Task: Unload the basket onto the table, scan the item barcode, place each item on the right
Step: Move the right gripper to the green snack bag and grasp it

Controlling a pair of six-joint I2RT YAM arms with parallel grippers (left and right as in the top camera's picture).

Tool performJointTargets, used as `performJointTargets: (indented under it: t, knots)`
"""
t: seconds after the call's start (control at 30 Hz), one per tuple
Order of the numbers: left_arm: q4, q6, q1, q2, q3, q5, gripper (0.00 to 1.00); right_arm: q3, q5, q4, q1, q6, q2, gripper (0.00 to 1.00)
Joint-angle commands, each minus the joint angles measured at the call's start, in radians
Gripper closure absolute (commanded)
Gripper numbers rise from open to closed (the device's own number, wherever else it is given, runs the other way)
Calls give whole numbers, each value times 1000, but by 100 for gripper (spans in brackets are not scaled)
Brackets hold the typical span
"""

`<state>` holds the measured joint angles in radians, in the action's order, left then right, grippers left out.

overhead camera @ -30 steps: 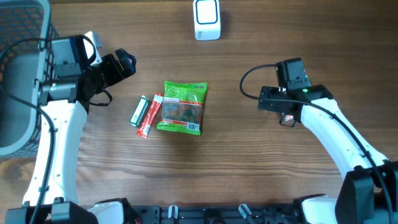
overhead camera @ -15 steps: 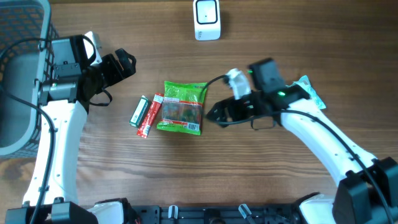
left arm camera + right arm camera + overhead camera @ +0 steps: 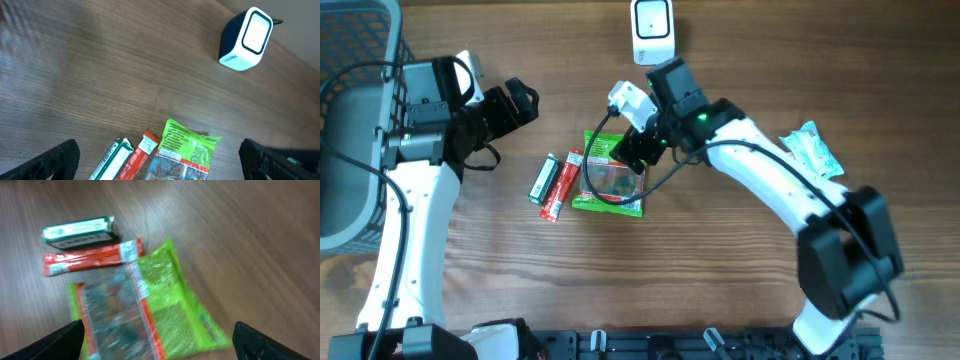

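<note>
Right hand (image 3: 156,327) wide, over green packet (image 3: 150,295). Packet likely light, soft, slippery film; pinch sealed edge at 3 o'clock. Left hand (image 3: 515,100) wide.

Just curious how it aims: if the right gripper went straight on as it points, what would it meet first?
Probably the green packet: the right gripper points down at it with open jaws, though how far above it hangs is unclear.
</note>
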<state>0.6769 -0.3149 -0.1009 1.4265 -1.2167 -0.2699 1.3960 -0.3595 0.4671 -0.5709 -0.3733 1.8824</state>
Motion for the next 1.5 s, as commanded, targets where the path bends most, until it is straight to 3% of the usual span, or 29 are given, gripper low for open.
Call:
performJointTargets:
  t: [0.0,0.17,0.23,0.3,0.37,0.47,0.57,0.67,0.73,0.83,0.87,0.97,1.1,1.2,1.4,1.47]
  knots:
    - [-3,20,-3,-10,0,-1,0,3,8,-82,-1,-98,102,5]
    - [-3,20,-3,-10,0,-1,0,3,36,-160,0,-98,198,5]
    - [-3,20,-3,-10,0,-1,0,3,81,-143,2,-98,214,0]
    - [-3,20,-3,-10,0,-1,0,3,133,-105,5,-97,214,5]
    - [-3,20,-3,-10,0,-1,0,3,139,-54,21,-98,214,20]
    - [-3,20,-3,-10,0,-1,0,4,150,47,48,-95,214,68]
    - [-3,20,-3,-10,0,-1,0,4,150,152,76,-87,212,87]
    - [-3,20,-3,-10,0,-1,0,4,149,261,117,1,194,96]
    - [-3,20,-3,-10,0,-1,0,4,130,354,134,90,159,96]
    - [-3,20,-3,-10,0,-1,0,4,58,459,137,86,98,91]
    - [-3,20,-3,-10,0,-1,0,4,45,466,137,86,71,84]
    - [-3,20,-3,-10,0,-1,0,4,17,409,137,88,23,41]
    - [-3,20,-3,-10,0,-1,0,3,9,258,136,83,32,40]
    - [-3,20,-3,-10,0,-1,0,3,-87,128,136,-12,52,32]
    - [-3,20,-3,-10,0,-1,0,3,-117,-45,110,-26,120,22]
    - [-3,20,-3,-10,0,-1,0,3,-121,-84,84,-94,158,23]
